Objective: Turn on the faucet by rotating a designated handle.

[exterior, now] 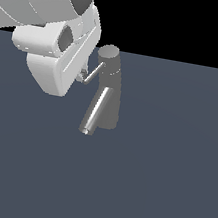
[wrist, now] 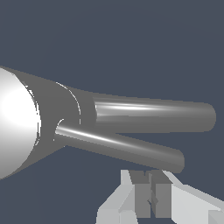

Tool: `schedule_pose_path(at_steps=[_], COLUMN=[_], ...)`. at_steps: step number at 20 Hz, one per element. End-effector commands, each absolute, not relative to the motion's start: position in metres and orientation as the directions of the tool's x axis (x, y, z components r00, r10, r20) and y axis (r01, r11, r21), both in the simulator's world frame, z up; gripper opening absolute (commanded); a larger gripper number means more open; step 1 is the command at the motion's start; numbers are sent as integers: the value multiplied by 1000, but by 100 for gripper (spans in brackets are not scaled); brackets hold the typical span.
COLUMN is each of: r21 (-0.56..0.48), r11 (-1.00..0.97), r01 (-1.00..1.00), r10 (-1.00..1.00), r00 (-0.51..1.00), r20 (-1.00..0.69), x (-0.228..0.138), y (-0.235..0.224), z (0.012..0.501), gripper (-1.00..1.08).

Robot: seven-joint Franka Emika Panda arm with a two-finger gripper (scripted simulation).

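Two views, one faucet [exterior: 107, 88]

Exterior camera looks down from moderately near; wrist camera sits very close over the cap. Both share faucet, handle [wrist: 118, 146] and gripper [wrist: 151, 197].

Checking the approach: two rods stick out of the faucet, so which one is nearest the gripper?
The handle, the thin rod from the cap, ends by the gripper. The thicker shiny spout slants down, farther away.

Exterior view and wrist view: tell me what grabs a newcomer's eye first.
The large white robot gripper fills the exterior view's upper left, its tip at the thin grey rod handle. That rod sticks out of the dark grey cylindrical metal faucet, standing mid-frame on the plain slate-blue floor with its shiny slanted spout.
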State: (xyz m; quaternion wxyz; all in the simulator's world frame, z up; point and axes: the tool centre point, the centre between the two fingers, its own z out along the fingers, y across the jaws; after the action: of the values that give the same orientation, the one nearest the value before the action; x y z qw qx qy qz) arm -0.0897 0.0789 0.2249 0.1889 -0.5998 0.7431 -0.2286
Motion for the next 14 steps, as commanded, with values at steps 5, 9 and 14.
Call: schedule_pose_path(at_steps=[5, 9, 14], r21=[-561, -560, -560], r11=[198, 200, 201], r01=[-804, -804, -804], r10=[-972, -971, -970], r00=[-237, -239, -242], r20=[-3, -3, -2], x=[-98, -102, -107], y=[48, 37, 23], z=[221, 220, 219], gripper=[-100, -100, -100])
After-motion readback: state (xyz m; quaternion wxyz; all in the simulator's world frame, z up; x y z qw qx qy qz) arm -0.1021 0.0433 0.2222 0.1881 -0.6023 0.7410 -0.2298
